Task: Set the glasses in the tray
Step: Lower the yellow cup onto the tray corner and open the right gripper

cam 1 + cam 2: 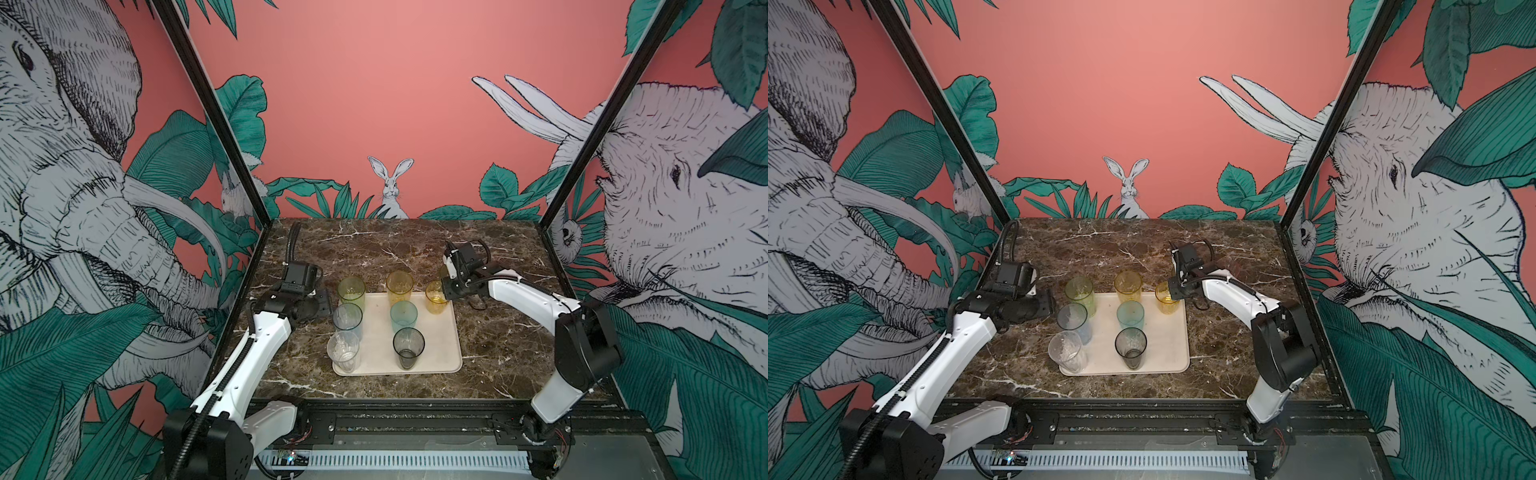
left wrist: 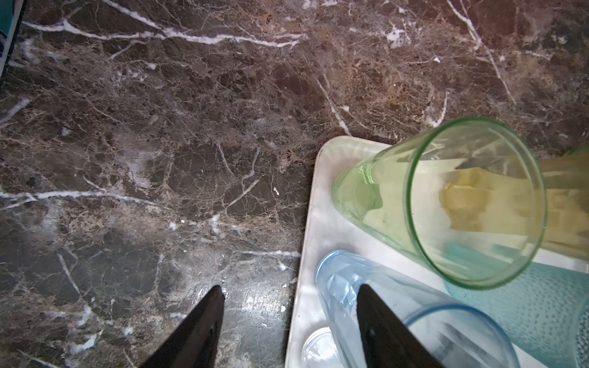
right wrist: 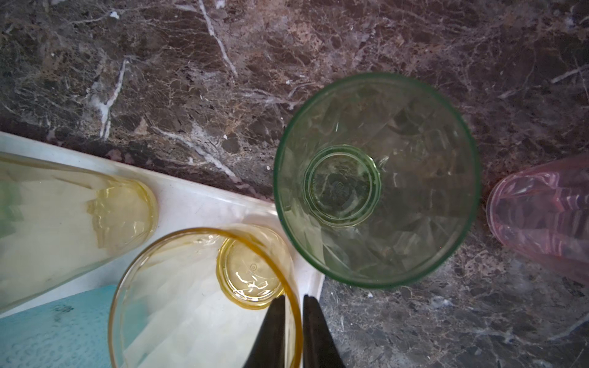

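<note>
Your right gripper [image 3: 294, 298] reaches to the far right corner of the tray [image 1: 440, 345]. Its jaws are narrow and straddle the rim of the short amber glass [image 1: 435, 300], one finger inside the cup and one outside. You cannot tell from these views whether the pads press the wall. That glass is upright with its base over the tray's corner. Six more glasses stand upright on the tray. Along the left edge, far to near, are the yellow-green glass [image 1: 351, 291], the pale blue glass [image 1: 347, 320] and the clear glass [image 1: 343, 351]. Down the middle are the tall amber glass [image 1: 400, 286], the frosted teal glass [image 1: 403, 316] and the smoky grey glass [image 1: 409, 347]. In the right wrist view two glasses stand off the tray on the marble tabletop [image 1: 498, 332]: a green glass [image 3: 376, 181] just beside the tray's corner, and a pink glass [image 3: 541, 216] near it. Your left gripper [image 2: 290, 291] hangs at the tray's left edge with jaws wide and holds nothing. One of its fingers is over the marble, the other over the pale blue glass.
</note>
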Robot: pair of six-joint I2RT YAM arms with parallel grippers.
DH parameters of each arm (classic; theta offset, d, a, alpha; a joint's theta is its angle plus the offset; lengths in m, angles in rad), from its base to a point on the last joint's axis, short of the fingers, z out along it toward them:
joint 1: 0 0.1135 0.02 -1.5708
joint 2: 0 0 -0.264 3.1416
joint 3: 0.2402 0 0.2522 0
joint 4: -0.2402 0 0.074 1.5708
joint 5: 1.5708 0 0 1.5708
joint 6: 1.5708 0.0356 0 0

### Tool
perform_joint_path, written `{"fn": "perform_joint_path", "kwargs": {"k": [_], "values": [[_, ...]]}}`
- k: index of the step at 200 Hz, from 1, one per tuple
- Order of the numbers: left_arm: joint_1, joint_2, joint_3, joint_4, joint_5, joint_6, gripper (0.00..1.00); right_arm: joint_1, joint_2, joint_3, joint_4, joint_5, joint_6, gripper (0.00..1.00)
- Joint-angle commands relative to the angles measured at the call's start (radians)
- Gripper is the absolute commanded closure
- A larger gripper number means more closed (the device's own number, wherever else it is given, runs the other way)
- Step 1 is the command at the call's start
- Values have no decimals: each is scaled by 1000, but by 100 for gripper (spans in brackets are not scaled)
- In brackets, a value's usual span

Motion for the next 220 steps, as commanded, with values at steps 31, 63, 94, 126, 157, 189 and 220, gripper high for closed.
{"fn": "perform_joint_path", "kwargs": {"k": [31,63,94,126,157,189,220], "values": [[6,-6,-14,14,10,-13,32,6,-20,39,-52,9,8,75],[5,-7,-13,13,8,-11,32,6,-61,61,-84,14,7,71],[6,-4,-13,13,10,-11,32,5,-91,90,-127,7,-2,68],[6,-4,-9,11,9,-12,32,5,-129,144,-162,8,-7,67],[5,-6,-6,10,12,-11,32,1,-144,148,-144,58,-27,63],[6,-8,-7,4,10,-11,32,-33,-112,175,-154,108,-45,61],[6,-9,-11,10,14,-14,32,-79,-90,175,-118,111,-24,58]]}}
